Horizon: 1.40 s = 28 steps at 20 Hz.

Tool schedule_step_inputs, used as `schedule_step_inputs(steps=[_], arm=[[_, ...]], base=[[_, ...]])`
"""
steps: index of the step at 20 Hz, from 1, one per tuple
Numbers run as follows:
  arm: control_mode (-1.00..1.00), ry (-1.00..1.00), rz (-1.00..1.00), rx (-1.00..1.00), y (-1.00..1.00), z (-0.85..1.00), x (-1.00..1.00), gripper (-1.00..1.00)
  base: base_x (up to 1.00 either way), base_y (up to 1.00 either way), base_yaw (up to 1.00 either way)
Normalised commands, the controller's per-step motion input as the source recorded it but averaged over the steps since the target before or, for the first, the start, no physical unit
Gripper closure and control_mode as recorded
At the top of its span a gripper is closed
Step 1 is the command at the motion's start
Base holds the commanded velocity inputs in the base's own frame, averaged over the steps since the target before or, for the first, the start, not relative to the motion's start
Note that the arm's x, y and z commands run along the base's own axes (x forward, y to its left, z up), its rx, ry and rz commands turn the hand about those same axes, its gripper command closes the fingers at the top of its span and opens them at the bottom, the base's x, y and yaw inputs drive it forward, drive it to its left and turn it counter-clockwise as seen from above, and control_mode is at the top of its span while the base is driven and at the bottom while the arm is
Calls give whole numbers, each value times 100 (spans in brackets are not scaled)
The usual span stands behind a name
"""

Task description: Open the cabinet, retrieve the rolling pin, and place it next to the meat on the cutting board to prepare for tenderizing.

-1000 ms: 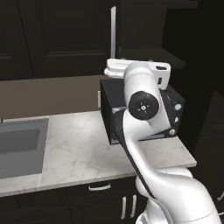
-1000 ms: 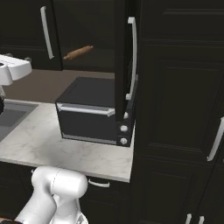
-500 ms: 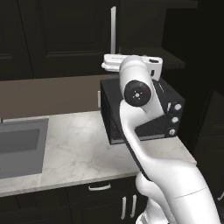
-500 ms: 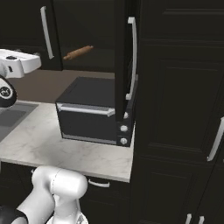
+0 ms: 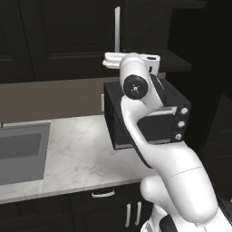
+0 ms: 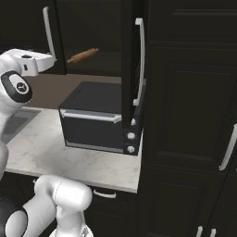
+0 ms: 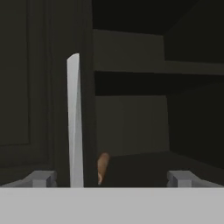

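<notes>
The arm has swung its hand up and right over the last second, toward the cabinet (image 6: 134, 60), whose right door stands open, and taking hold of the left door's handle looks like the step at hand. The gripper (image 7: 111, 178) is spread wide, holding nothing. The pin (image 6: 82, 55), a slim brown wooden rod, lies on the dark shelf at upper left of the right view; its rounded end seems to peek beside the silver handle (image 7: 75, 118).

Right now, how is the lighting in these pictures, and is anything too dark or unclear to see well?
Right base view: the near-black wall cabinet is dim inside, yet the slim brown wooden rolling pin stands out. Left base view: the pale marble counter is bright. Hand view: soft, the shelf murky, the open gripper low in the picture.
</notes>
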Motion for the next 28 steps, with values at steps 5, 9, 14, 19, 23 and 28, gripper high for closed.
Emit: schedule_step_inputs(steps=[5, 9, 14, 19, 23, 28], arm=[[-100, 0, 0, 0, 4, -8, 42, -100], [-100, -1, 0, 0, 12, -2, 38, -100], [-100, -1, 0, 0, 10, -4, 35, -100], [-100, 0, 0, 0, 7, -3, 34, -100], [-100, 0, 0, 0, 8, -3, 37, -100], [-100, 0, 0, 0, 8, -3, 40, -100]], base=[[0, 0, 0], [0, 0, 0], [0, 0, 0], [0, 0, 0], [0, 0, 0], [0, 0, 0]])
